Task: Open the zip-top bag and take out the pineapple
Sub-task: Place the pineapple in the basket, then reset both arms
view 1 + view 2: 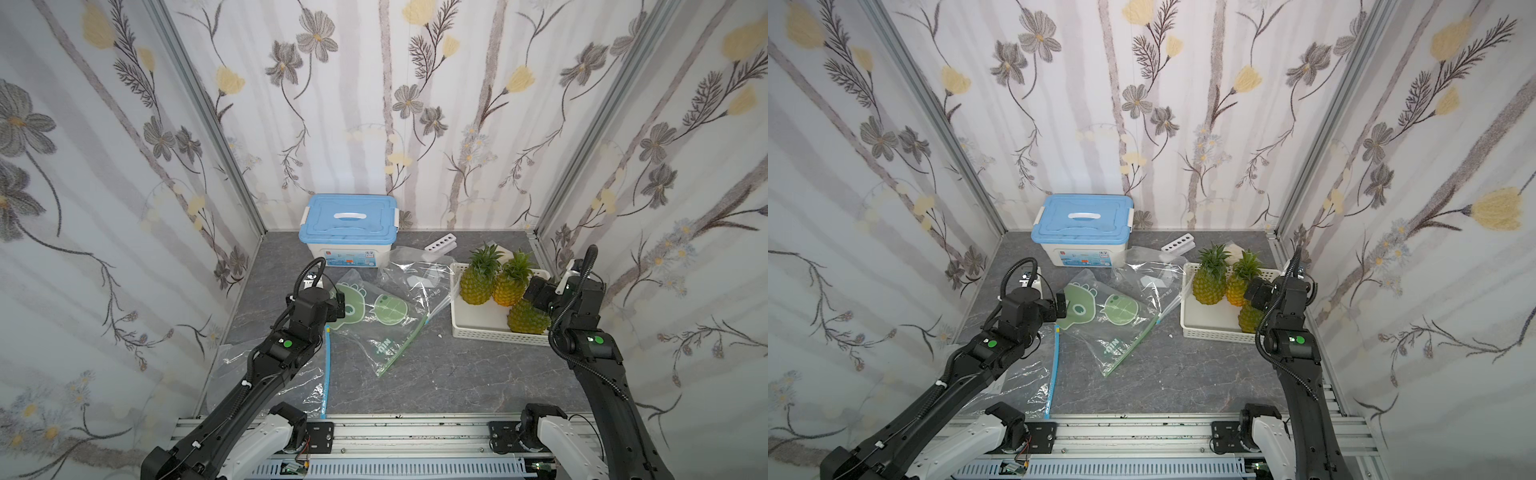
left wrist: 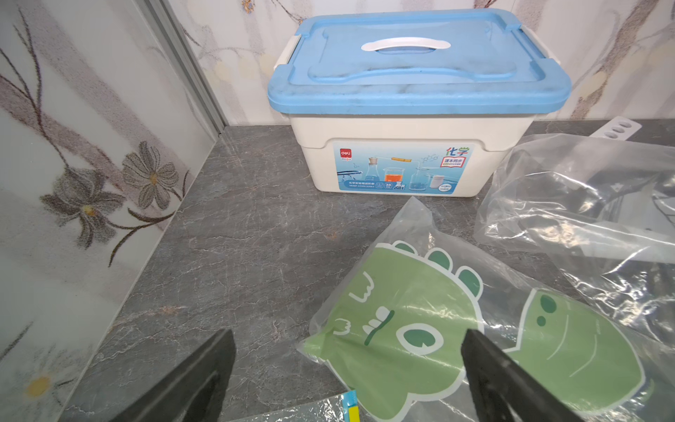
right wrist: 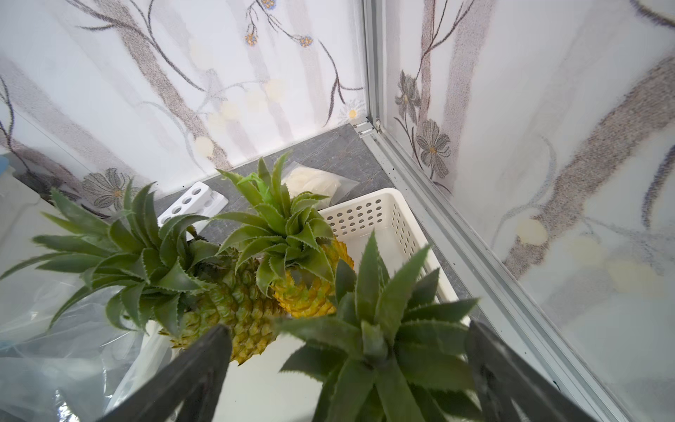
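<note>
Right tool point(image 3: 349, 327) spread wide over a pineapple point(image 3: 380, 365) sitting in the white basket point(image 3: 365, 215).
Left tool point(image 2: 349, 332) gapes empty above the flat zip-top bag point(image 2: 431, 339) on the surface point(image 2: 255, 237). Pineapple looks stiff, knobbly, probably light; its crown base seems the surest hold.

Bright, even, diffuse light; shadows faint. Glare streaks on clear bag point(image 2: 584, 219). Top views: wide-angle stretch toward edges. Right wrist view: nearest pineapple crown point(image 3: 380, 339) slightly soft.
</note>
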`<state>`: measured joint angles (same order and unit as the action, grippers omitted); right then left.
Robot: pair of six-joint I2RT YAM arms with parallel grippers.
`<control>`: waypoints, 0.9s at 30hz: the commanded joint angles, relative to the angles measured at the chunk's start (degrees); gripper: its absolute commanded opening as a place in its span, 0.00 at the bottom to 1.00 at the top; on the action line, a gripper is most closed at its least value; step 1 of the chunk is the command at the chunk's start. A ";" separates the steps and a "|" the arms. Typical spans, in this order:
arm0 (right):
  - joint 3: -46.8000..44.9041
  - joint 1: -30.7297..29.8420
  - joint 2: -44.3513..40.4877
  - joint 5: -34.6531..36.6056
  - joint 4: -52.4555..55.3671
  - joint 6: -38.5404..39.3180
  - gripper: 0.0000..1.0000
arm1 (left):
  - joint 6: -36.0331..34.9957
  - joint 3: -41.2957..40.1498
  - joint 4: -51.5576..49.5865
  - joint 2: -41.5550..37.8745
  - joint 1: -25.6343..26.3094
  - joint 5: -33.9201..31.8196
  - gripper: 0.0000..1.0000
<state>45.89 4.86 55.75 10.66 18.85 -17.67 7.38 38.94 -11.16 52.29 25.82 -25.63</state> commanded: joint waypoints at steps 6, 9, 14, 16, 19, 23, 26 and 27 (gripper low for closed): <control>-0.96 -3.42 -6.22 -5.68 -5.15 3.30 1.00 | -5.71 -3.20 13.62 1.45 -3.36 -5.30 1.00; -3.10 -7.51 -7.62 -6.87 -9.96 4.57 1.00 | -5.59 -3.64 14.71 2.50 -6.79 -4.28 1.00; -13.59 -10.52 -8.55 -8.67 -23.63 4.73 1.00 | -7.65 -8.99 25.47 4.90 -11.82 1.41 1.00; -18.13 -11.37 -8.65 -9.14 -29.98 6.49 1.00 | -7.73 -9.70 27.79 6.94 -13.30 2.36 1.00; -23.80 -12.95 -8.37 -7.99 -37.59 9.73 1.00 | -8.02 -9.23 29.01 11.40 -15.52 3.20 1.00; -30.93 -14.02 -9.18 -4.44 -47.46 11.13 1.00 | -9.19 -12.45 39.50 15.36 -16.86 7.44 1.00; -34.66 -14.07 -9.55 -3.10 -52.57 11.51 1.00 | -10.50 -14.84 45.16 16.28 -16.94 11.65 1.00; -35.45 -14.09 -9.51 -2.84 -53.35 11.67 1.00 | -10.97 -15.28 45.91 16.75 -16.95 11.83 1.00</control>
<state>12.03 -9.10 46.35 5.15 -23.79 -7.77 -1.39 24.51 24.93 68.34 9.06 -17.63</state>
